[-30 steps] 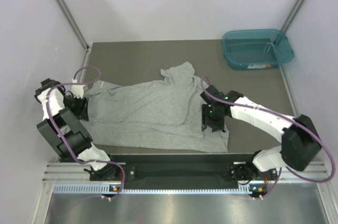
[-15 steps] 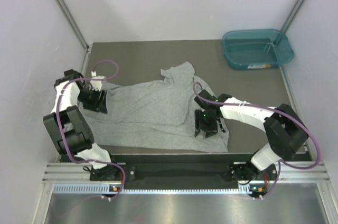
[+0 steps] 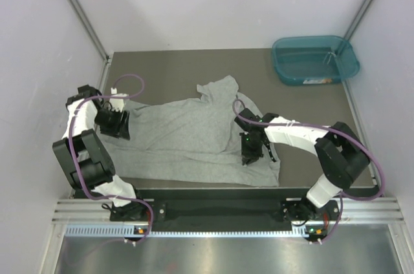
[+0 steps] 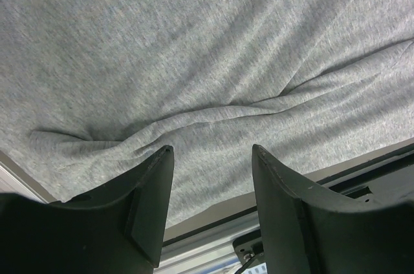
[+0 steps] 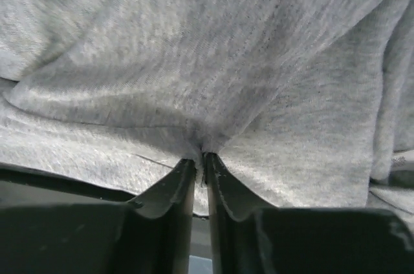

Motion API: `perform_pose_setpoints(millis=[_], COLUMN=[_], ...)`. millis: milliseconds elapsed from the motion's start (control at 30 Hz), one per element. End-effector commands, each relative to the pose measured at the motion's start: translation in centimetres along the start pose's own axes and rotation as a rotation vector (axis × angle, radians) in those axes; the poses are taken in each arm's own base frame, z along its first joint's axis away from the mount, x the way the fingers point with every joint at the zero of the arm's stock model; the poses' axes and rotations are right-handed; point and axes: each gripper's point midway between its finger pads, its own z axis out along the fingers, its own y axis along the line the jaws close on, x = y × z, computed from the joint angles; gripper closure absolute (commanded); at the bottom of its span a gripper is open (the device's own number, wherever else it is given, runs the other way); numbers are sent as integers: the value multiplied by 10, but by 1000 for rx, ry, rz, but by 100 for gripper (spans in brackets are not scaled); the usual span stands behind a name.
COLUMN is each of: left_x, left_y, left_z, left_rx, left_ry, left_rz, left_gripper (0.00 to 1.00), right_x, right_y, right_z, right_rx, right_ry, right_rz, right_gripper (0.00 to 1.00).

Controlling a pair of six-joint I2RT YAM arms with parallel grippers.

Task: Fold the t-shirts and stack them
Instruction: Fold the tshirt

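Note:
One light heather-grey t-shirt [image 3: 187,135] lies spread and creased across the middle of the table; it fills the left wrist view [image 4: 207,61] and the right wrist view [image 5: 213,61]. My left gripper [image 3: 116,125] is over the shirt's left end, open and empty, with the cloth under its jaws [image 4: 212,158]. My right gripper [image 3: 251,153] is at the shirt's right part, shut on a pinched fold of the grey cloth [image 5: 202,158]. The chest logo and neck label do not show.
A teal plastic tub [image 3: 315,59] stands at the back right corner. A black rail and metal frame [image 3: 213,209] run along the near edge, close to the shirt's hem. Grey walls close in both sides.
My left gripper came right onto the shirt's left end, then held. My right gripper moved left and toward the near edge over the shirt's right part.

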Motion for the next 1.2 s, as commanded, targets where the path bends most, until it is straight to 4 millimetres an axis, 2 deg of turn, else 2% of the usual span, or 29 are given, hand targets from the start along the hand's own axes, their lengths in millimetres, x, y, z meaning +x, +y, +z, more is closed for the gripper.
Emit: perform_pose_setpoints(millis=[0,167,333,500,800,867,1000,1167], left_x=[-12,-11,-11,-12,-13,-13,-12,-13], left_y=[5,5,6,6,6,6,8,8], left_z=[-9,-8,-9,-10,-10,-11,-11,-11], left_rx=[-20,-20,-24,-29,-26,-29,-37,-34], left_ry=[-35,-28,-30,-29,-30,-29,-24,-25], left_rz=[14,19,21,23,20,25,23,21], left_gripper=[44,44,44,44,44,44,44,44], right_x=[-22,-26,-49,-80,-126,-129,-140,-144], right_y=[20,23,38,60,83,86,98,105], right_z=[-17,-29,-37,-28,-18,-14,-18,-11], right_rx=[-22,25,41,50,88,94,76,67], right_ry=[-84,-95,-147,-179,-261,-258,-284,-271], right_rz=[-41,-100,-151,-259,-372,-394,-406,-429], right_gripper=[88,89,94,95,95,95,93,90])
